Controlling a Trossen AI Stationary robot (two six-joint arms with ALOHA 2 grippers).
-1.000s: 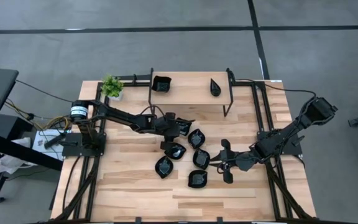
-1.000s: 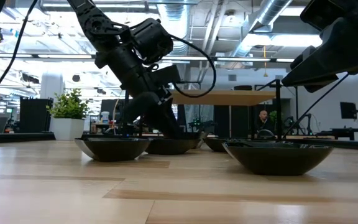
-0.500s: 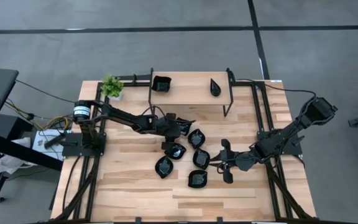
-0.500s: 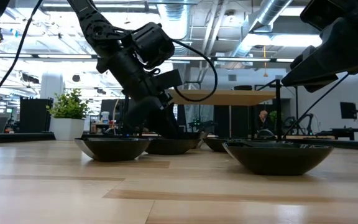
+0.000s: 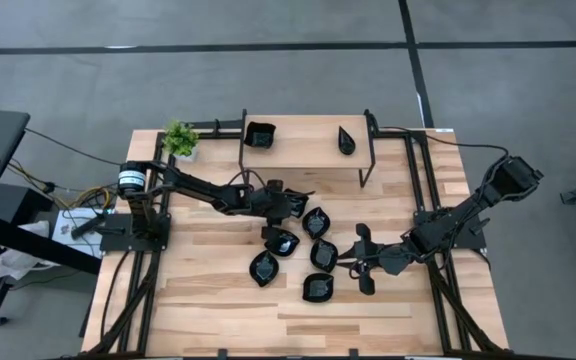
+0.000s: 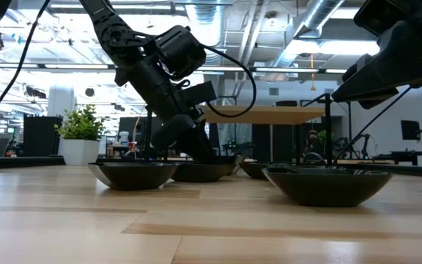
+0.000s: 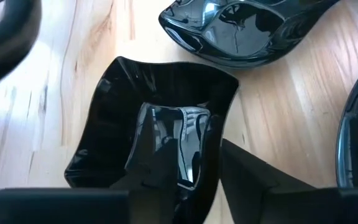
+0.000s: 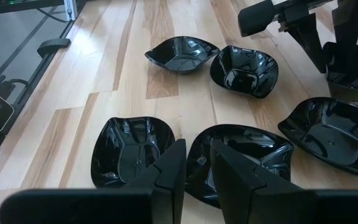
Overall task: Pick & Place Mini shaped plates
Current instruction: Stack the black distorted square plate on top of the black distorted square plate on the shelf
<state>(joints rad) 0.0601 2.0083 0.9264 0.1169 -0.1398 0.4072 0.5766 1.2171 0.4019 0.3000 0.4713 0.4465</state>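
From above, the left gripper [image 5: 290,203] reaches to the upper edge of a cluster of glossy black mini plates [image 5: 298,252] lying on the wooden table [image 5: 208,300], in front of the raised shelf [image 5: 308,140]. The shelf carries a square plate [image 5: 259,134] and a teardrop plate [image 5: 346,140]; a potted plant [image 5: 179,139] stands beside its left end. The right gripper [image 5: 363,260] waits just right of the cluster.

From table height, the plates show as shallow dark bowls [image 6: 132,174] with the left arm slanting down behind them.

At the left wrist, a wavy-edged square plate [image 7: 135,118] lies flat on the wood, one finger [image 7: 160,180] inside its well, the other outside its rim, the jaws partly open around that wall.

At the right wrist, the fingers [image 8: 166,177] stand a narrow gap apart, gripping nothing, above two plates [image 8: 129,152].
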